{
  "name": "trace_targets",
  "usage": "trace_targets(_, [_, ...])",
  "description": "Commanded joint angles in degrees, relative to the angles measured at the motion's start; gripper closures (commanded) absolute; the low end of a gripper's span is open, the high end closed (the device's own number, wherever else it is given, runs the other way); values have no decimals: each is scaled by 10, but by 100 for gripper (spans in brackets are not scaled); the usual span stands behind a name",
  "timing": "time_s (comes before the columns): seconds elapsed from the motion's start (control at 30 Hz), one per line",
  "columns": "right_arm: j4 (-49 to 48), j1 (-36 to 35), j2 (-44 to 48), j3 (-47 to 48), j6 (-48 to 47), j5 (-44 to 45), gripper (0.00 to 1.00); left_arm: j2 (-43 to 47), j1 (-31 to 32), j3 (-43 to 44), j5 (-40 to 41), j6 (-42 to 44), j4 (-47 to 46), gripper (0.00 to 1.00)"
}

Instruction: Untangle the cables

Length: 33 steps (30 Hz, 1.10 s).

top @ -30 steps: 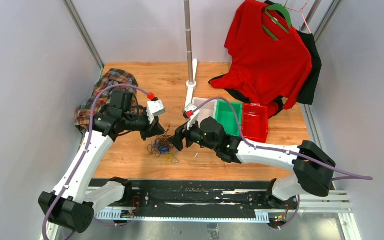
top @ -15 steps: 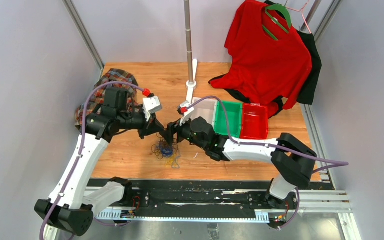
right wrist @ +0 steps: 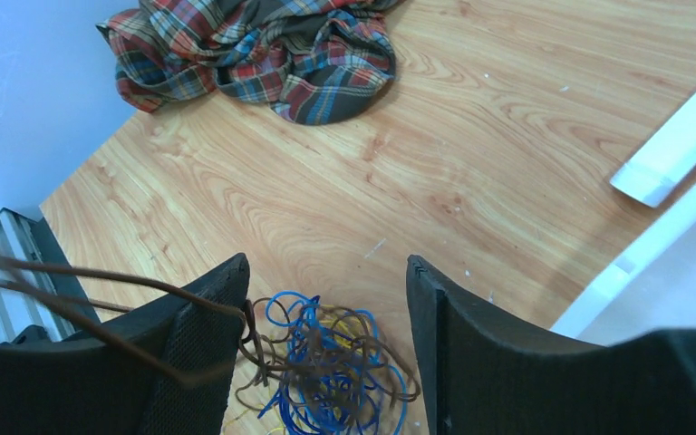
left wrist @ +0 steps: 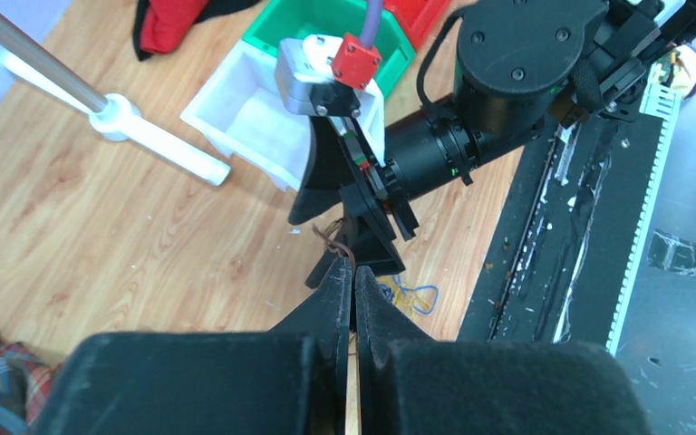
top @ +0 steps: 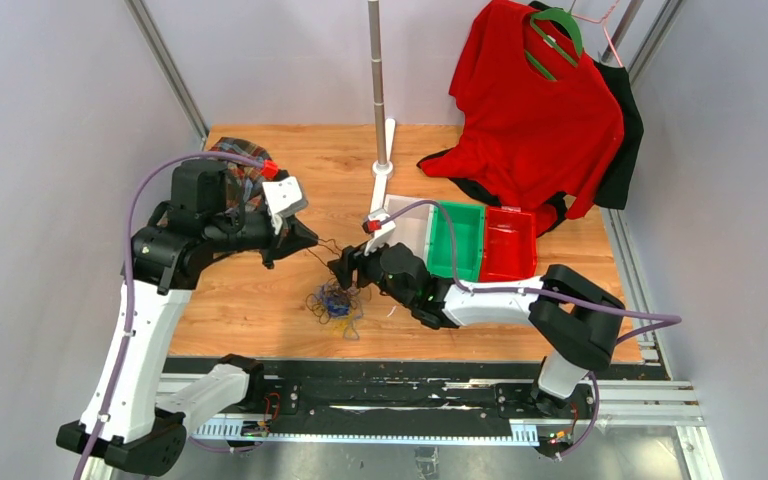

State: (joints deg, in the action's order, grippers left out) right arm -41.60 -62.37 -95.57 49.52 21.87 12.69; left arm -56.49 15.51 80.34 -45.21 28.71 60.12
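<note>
the left gripper [left wrist: 352,272] is clenched on a thin brown strand [left wrist: 331,237], which runs loosely across to the right gripper [right wrist: 324,272]. the right fingers [right wrist: 204,362] are spread wide, grasping nothing. the strand crosses the inner edge of one finger and drops into the cables [right wrist: 326,362], a wad of blue, brown and yellow loops lying on the table [top: 250,300] just below and between those fingers. a plaid cloth [right wrist: 263,45] lies well apart, at the table's far left.

Table [top: 320,160] – smooth wood w/ grain; plaid rag [right wrist: 263,50] – cloth; bins [top: 458,240] glossy plastic; cables [right wrist: 326,372] plastic-coated.
</note>
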Motion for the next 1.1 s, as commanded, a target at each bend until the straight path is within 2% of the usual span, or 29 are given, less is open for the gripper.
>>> trace_targets(0.0, [17,-4,7,-29,2,42,37,11,3,59,6,-1,6,100])
trace_targets(0.2, [18,-4,18,-41,3,45,37,7,3,119,26,-5,5,100])
trace_targets(0.33, [18,-4,21,-48,6,48,41,7,3,143,39,-4,7,100])
trace_targets(0.57, [38,-4,53,-50,1,43,52,23,3,118,58,22,6,100])
trace_targets(0.77, [91,-4,98,-31,-26,39,54,34,3,111,76,67,6,100])
trace_targets(0.87, [109,-4,131,-27,-46,36,62,44,3,84,88,96,6,100])
trace_targets(0.93, [125,-4,150,-22,-62,26,59,48,3,61,89,105,6,100])
trace_targets(1.0, [145,-4,166,-12,-73,4,46,51,3,41,87,111,6,100])
trace_targets(1.07, [157,-5,177,1,-90,-39,38,52,3,28,82,113,6,100])
